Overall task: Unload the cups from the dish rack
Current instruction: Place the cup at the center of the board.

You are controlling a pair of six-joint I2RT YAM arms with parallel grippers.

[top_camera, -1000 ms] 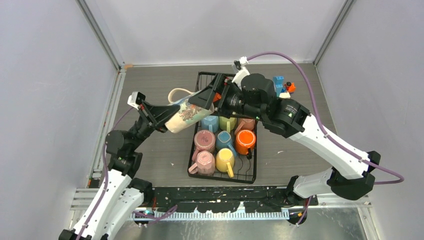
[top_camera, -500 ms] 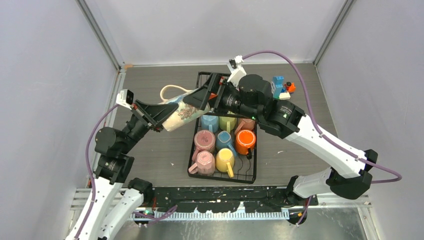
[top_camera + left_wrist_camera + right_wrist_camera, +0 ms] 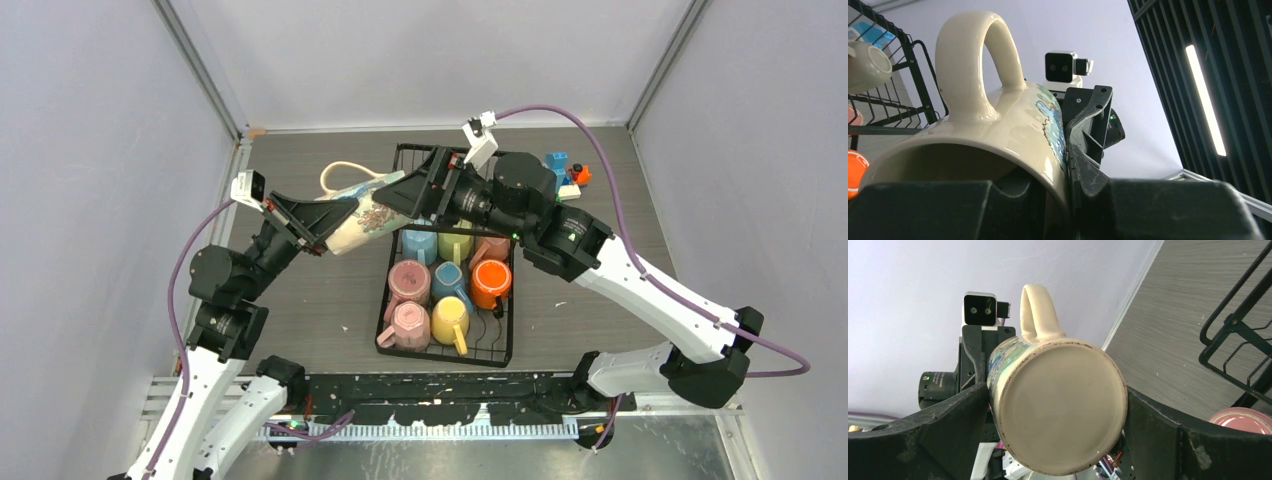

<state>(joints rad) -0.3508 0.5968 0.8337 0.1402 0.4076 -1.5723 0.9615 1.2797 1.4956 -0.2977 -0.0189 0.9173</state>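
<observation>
From above, the cream mug point(image 3: 360, 222) hangs on its side in the air just left of the dish rack point(image 3: 511, 320), beside its far corner, while smaller cups point(image 3: 450, 290) sit inside the rack. The left fingers point(image 3: 300, 212) take its mouth and the right fingers point(image 3: 400, 195) release its base, which reads as a handover, so that the arm on the side away from the rack can set it on the surface point(image 3: 300, 300) left of the rack. The left wrist view shows the left fingers clenched on the mug's wall, one inside the mouth and one outside. The right wrist view shows the right fingers open on both sides of the base, releasing it. The mug's painted pattern carries no writing I can read
</observation>
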